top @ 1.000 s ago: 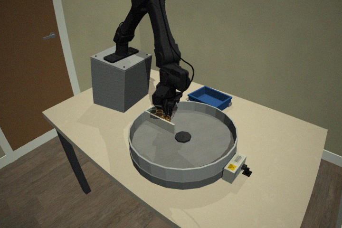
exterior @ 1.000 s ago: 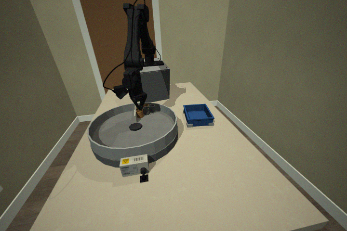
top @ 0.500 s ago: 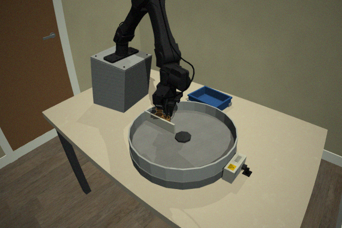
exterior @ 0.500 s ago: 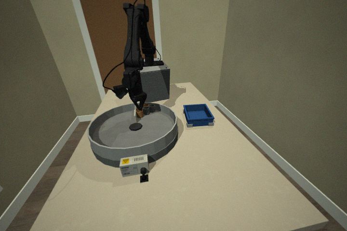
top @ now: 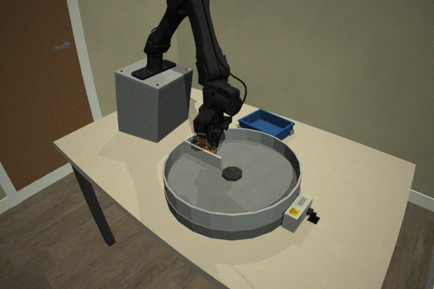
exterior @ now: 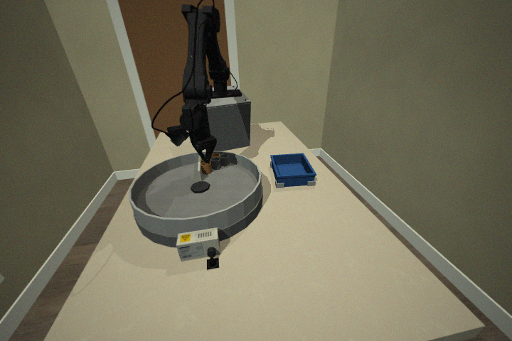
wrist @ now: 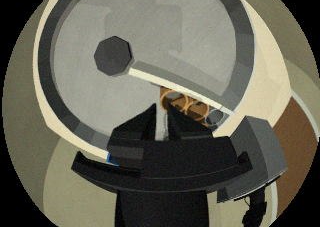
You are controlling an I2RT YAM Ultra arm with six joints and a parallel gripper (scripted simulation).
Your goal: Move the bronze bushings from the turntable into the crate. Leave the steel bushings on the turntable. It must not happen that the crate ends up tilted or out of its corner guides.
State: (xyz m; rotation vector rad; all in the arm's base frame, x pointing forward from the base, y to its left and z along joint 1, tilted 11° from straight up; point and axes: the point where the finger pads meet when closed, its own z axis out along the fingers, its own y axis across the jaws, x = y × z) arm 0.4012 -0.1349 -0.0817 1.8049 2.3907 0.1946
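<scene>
A few bronze bushings [top: 210,149] [exterior: 206,168] [wrist: 174,101] stand close together against the pale divider [top: 207,156] [wrist: 175,87] on the turntable [top: 224,221] [exterior: 200,224] [wrist: 145,17]. Dark steel bushings [exterior: 215,163] [wrist: 215,117] stand beside them. My gripper [top: 213,146] [exterior: 206,160] [wrist: 162,107] points down at the rim of the bronze bushing nearest the hub. Its fingers are slightly apart, with a narrow gap and nothing seen clamped. The fingers hide part of the cluster. The blue crate [top: 266,124] [exterior: 293,168] is empty.
A raised wall rings the turntable, with a dark hub [top: 231,173] [exterior: 200,187] [wrist: 113,56] at its centre. A white control box [top: 296,214] [exterior: 198,244] sits at its outer side. The arm's grey pedestal [top: 138,105] [exterior: 230,124] stands behind.
</scene>
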